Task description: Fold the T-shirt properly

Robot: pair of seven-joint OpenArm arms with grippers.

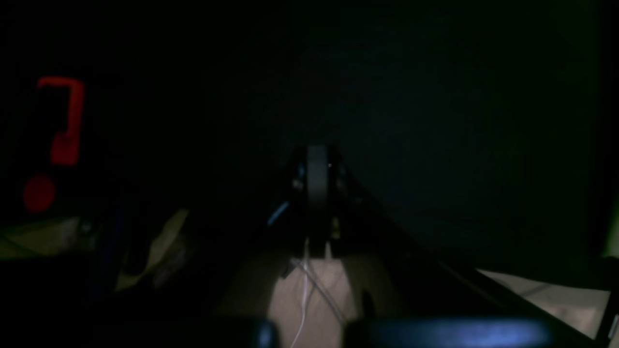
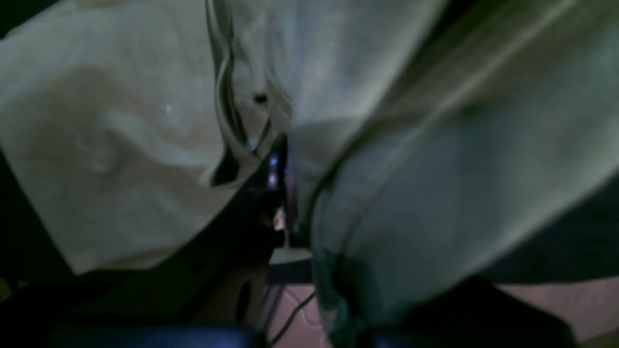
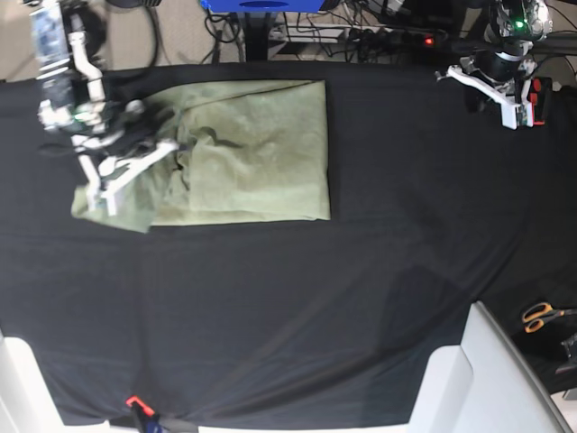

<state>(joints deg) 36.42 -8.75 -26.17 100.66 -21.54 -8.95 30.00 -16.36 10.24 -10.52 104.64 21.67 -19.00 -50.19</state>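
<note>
The pale green T-shirt (image 3: 261, 153) lies on the black cloth (image 3: 297, 307) at the upper left, its right part flat and its left part bunched and lifted. My right gripper (image 3: 167, 144) is over that bunched left part. In the right wrist view the gripper (image 2: 283, 169) is shut on the T-shirt (image 2: 425, 183), and folds of fabric fill the frame on both sides. My left gripper (image 3: 518, 108) hovers at the far right edge of the cloth, well away from the shirt. In the dark left wrist view its fingers (image 1: 316, 166) are pressed together with nothing between them.
Orange-handled scissors (image 3: 541, 314) lie off the cloth at the right. White panels (image 3: 491, 365) stand at the bottom right corner. A power strip and cables (image 3: 397, 36) run along the far edge. A small red clip (image 3: 135, 401) sits at the near edge.
</note>
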